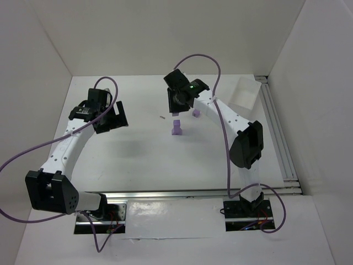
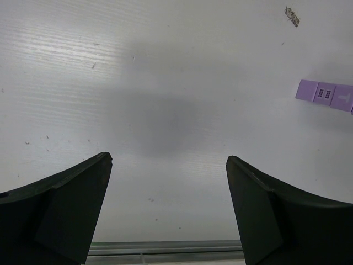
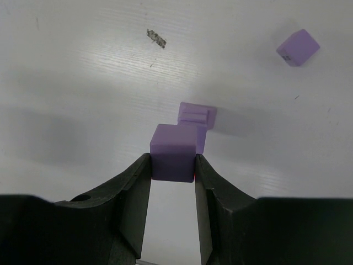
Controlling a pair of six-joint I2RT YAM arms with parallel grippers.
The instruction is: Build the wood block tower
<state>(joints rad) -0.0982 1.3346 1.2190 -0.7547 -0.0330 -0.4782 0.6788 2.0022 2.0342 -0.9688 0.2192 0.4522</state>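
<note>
My right gripper (image 3: 172,163) is shut on a lilac wood block (image 3: 174,144) and holds it above the table, just behind the tower (image 3: 196,118). The tower is a short upright column of lilac blocks near the table's middle (image 1: 177,129). In the top view the right gripper (image 1: 177,106) hangs just behind it. One loose lilac block (image 3: 298,47) lies on the table beside the tower, also in the top view (image 1: 196,113). My left gripper (image 2: 168,165) is open and empty, well to the left of the tower (image 2: 325,94), in the top view too (image 1: 112,117).
A shallow white tray (image 1: 245,91) lies at the back right by the wall. A small dark speck of debris (image 1: 161,117) lies left of the tower. White walls close the table on three sides; a metal rail (image 1: 276,132) runs along the right.
</note>
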